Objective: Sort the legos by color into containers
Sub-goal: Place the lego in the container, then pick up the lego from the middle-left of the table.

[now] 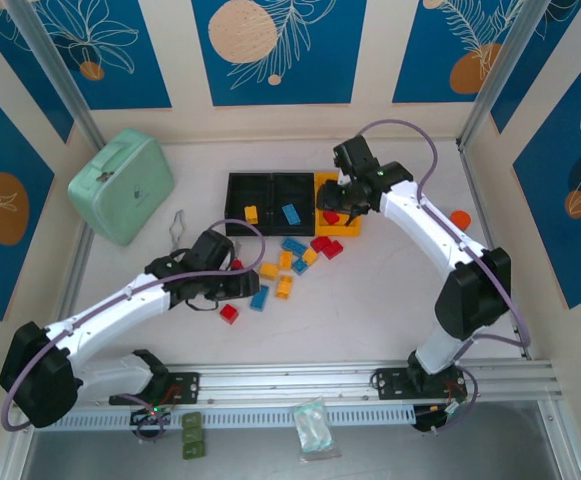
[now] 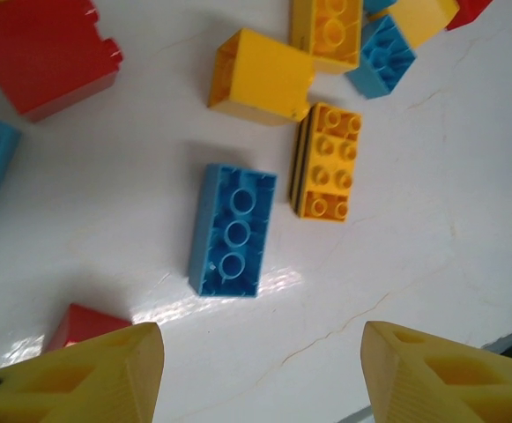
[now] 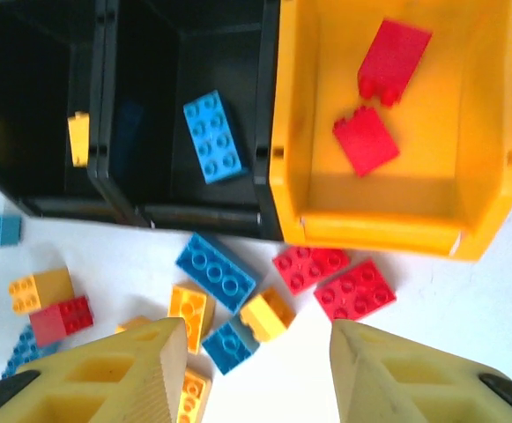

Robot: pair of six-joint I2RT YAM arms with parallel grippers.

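Left pincer [image 1: 225, 297], top view: jaws apart, empty, low over the loose legos [image 1: 288, 262] on the desk [image 1: 370, 320]. Right pincer [image 1: 350, 213]: parted too, empty, above the yellow bin [image 1: 338, 231] at the right end of the containers [image 1: 270, 177]. Both near 1 small pile, so some risk of the arms crowding each other.

Left wrist view: pincer [image 2: 260, 352] gaping, upturned blue brick [image 2: 232, 231] just ahead, red brick [image 2: 84, 324] beside one fingertip [image 2: 106, 370]. Could trap that red one on closing, or shove the blue brick sideways.

Right wrist view: pincer [image 3: 256, 352] open, nothing held. 2 red bricks [image 3: 366, 141] lying in the yellow bin, 1 blue brick [image 3: 213, 137] in the middle black bin [image 3: 167, 53], 1 yellow brick [image 3: 79, 139] in the left black bin [image 3: 26, 88]. Below, mixed cluster [image 3: 216, 271] packed tight, several touching. Likely to lift a wrong-coloured neighbour, or to knock the bin's front wall.
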